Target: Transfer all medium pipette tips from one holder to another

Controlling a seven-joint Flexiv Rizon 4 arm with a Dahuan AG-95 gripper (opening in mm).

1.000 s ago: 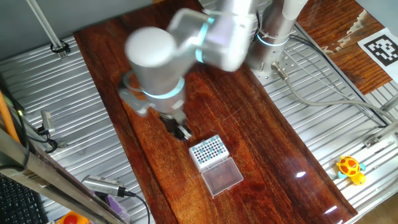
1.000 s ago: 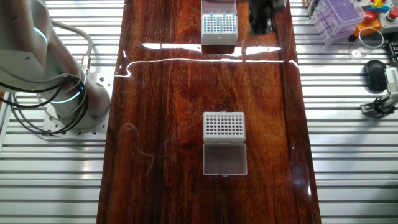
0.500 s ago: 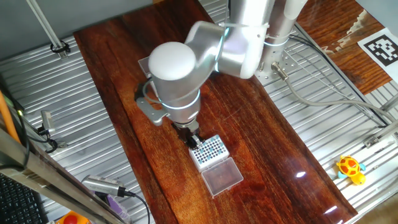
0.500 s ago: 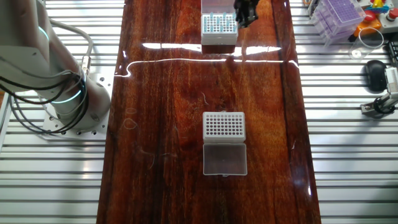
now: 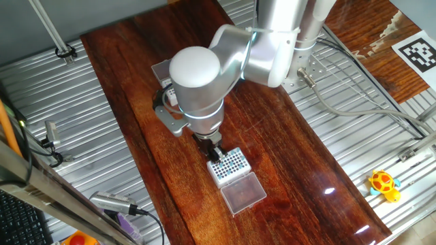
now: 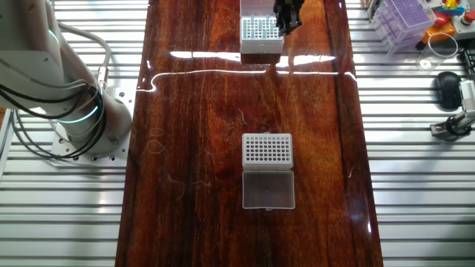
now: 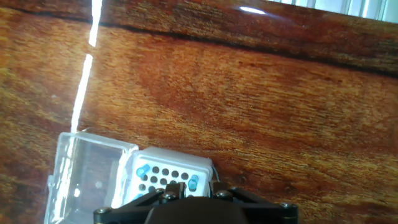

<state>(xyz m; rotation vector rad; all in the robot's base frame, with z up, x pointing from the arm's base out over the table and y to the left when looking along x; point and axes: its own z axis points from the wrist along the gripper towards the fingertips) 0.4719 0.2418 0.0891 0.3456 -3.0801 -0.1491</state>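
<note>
Pincer (image 5: pixel 214 151), jaw state unreadable, hangs at the far-left edge of a white holder (image 7: pixel 166 176) on the desk (image 5: pixel 286 156); several medium pipette tips (image 7: pixel 143 170) show in it; transfer looks barely under way.

The arm (image 5: pixel 204 75) bends down, its tool (image 5: pixel 214 150) pointing straight downward.

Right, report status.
Gripper hanging at edge of tip box, fingers' state unclear. Blue tips seated in box. Nothing blocking.
</note>
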